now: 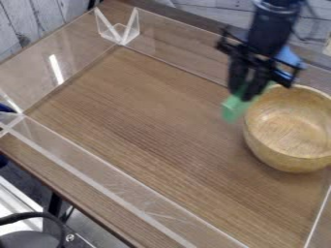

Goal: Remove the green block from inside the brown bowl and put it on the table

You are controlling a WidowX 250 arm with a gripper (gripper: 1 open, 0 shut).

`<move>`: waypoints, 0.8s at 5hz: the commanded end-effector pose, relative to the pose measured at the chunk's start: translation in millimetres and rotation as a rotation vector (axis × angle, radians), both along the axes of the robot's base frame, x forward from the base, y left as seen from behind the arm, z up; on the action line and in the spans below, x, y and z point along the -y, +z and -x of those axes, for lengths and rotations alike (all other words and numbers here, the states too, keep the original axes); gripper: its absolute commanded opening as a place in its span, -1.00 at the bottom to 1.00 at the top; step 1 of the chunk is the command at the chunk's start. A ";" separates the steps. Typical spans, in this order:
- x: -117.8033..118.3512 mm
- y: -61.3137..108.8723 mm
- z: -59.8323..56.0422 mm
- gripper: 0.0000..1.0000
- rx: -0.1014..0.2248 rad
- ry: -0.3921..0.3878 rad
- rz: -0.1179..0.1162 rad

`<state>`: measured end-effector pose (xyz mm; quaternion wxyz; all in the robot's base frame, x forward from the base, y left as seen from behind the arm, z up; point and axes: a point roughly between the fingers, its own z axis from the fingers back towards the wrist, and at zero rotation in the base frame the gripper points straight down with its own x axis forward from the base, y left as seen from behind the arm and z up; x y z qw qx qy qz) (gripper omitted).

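Note:
My gripper hangs above the table, just left of the brown bowl, pointing straight down. It is shut on the green block, whose lower end sticks out below the black fingers and hovers clear of the wood. The upper part of the block is hidden between the fingers. The bowl is a round tan wooden dish at the right edge of the view, and its pale inside holds nothing.
Low clear acrylic walls run round the tabletop. A clear folded stand sits at the far corner. A dark cable curls in the lower left corner of the view.

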<state>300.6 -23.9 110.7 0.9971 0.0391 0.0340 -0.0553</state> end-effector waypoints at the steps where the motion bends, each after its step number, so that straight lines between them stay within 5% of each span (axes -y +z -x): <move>1: -33.8 15.8 5.1 -1.00 0.067 0.074 -0.037; 2: -46.8 -3.3 20.8 -1.00 0.045 0.096 -0.077; 4: -53.4 -39.9 25.2 -1.00 -0.018 0.072 -0.049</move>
